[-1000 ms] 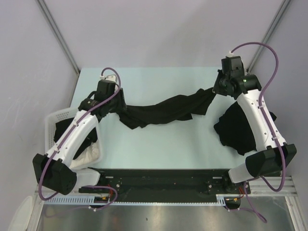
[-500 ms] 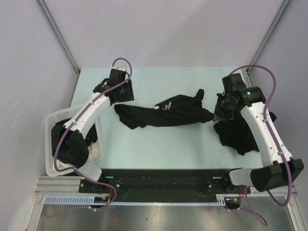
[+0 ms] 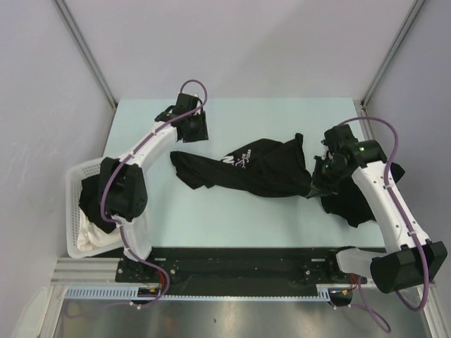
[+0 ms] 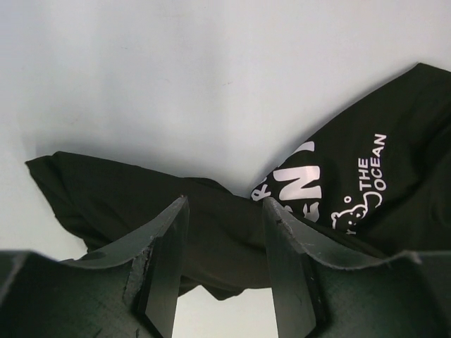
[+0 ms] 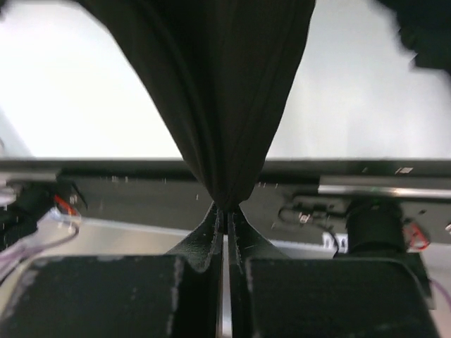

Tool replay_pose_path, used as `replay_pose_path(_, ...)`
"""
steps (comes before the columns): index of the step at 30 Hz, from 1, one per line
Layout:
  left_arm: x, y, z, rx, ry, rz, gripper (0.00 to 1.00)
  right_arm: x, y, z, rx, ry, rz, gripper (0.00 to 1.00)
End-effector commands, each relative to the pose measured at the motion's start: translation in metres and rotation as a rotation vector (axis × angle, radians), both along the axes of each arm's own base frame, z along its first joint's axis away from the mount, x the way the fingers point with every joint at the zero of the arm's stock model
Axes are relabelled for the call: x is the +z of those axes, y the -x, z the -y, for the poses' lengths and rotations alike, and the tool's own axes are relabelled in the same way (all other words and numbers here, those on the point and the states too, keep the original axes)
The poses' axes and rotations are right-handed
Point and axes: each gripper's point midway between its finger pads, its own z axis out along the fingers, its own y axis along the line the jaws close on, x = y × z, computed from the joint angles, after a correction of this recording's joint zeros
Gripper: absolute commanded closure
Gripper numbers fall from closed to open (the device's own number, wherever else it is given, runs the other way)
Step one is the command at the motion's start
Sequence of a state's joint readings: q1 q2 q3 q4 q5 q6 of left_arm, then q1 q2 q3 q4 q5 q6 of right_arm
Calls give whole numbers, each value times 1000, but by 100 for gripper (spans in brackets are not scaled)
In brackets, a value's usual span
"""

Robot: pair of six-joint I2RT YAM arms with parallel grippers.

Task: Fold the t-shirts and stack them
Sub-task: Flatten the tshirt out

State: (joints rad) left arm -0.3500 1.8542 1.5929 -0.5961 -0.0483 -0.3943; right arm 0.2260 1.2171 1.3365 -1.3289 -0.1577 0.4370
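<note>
A black t-shirt (image 3: 257, 169) with white lettering lies crumpled across the middle of the table, and shows below my left fingers in the left wrist view (image 4: 394, 176). My left gripper (image 3: 193, 129) hovers open just behind its left part, with nothing between the fingers (image 4: 224, 211). My right gripper (image 3: 315, 187) is shut on the shirt's right end, and the fabric (image 5: 225, 84) fans out from the closed tips (image 5: 225, 209). Another black t-shirt (image 3: 352, 201) lies bunched at the right, partly under my right arm.
A white lattice basket (image 3: 72, 184) sits at the table's left edge, holding a dark garment (image 3: 90, 198) and a white cloth (image 3: 88, 237). The black rail with the arm bases (image 3: 232, 264) runs along the near edge.
The left gripper released the shirt's left end and moved back and right. The right gripper carried the other end from the back toward the near side. The stretched shirt now lies on the table except for its raised right end.
</note>
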Motion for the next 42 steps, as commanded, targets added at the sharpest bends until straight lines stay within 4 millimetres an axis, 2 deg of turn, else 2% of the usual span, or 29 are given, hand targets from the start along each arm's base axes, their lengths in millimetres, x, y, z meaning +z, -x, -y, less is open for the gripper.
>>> replay_pose_path(1, 3, -5, 15, -10, 38, -8, 49, -16, 51, -22, 71, -134, -239, 100)
replay_pose_path(8, -18, 8, 22, -40, 11, -65, 48, -41, 97, -30, 133, -198, -404, 100)
replay_pose_path(12, -30, 14, 22, -41, -3, -93, 48, -56, 114, -32, 141, -206, -460, 100)
replay_pose_path(16, -47, 24, 16, -21, -63, -166, 48, -62, 109, -39, 147, -233, -458, 100)
replay_pose_path(21, -68, 35, -9, 64, -178, -237, 46, -64, 104, -45, 172, -256, -449, 100)
replay_pose_path(27, -92, 43, -11, 70, -195, -292, 46, -63, 103, -49, 186, -276, -443, 100)
replay_pose_path(30, -97, 44, -10, 70, -191, -289, 46, -61, 103, -51, 190, -292, -439, 100)
replay_pose_path(38, -87, 30, -11, 86, -194, -229, 46, -60, 102, -54, 195, -309, -440, 100)
replay_pose_path(42, -92, 27, -12, 93, -206, -228, 45, -60, 101, -55, 193, -313, -442, 100)
